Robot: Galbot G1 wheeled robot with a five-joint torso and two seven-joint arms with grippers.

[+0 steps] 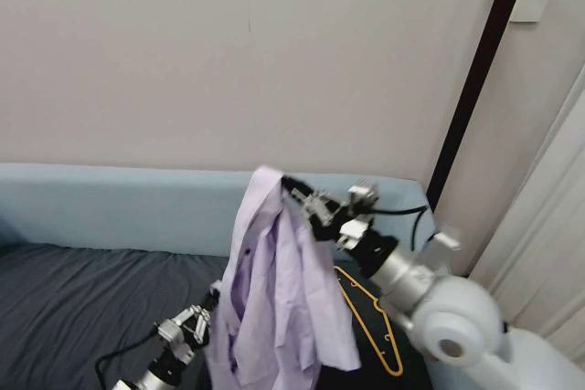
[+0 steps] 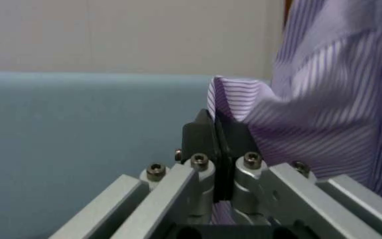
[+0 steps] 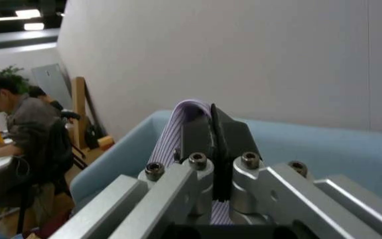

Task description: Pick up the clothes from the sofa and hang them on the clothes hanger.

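Pinching lilac shirt [image 1: 274, 289], right gripper [image 1: 292, 189] jaws high, left gripper [image 1: 214, 299] jaws low, hanger [image 1: 391, 340] on sofa [image 1: 91, 207]

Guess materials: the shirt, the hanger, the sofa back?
Shirt: thin woven fabric, likely cotton, lilac with fine stripes; drapes limp from right gripper and left gripper. Hanger: thin yellow outline, plastic or coated wire, can't tell. Sofa back: pale blue, smooth matte upholstery, possibly fabric or faux leather.
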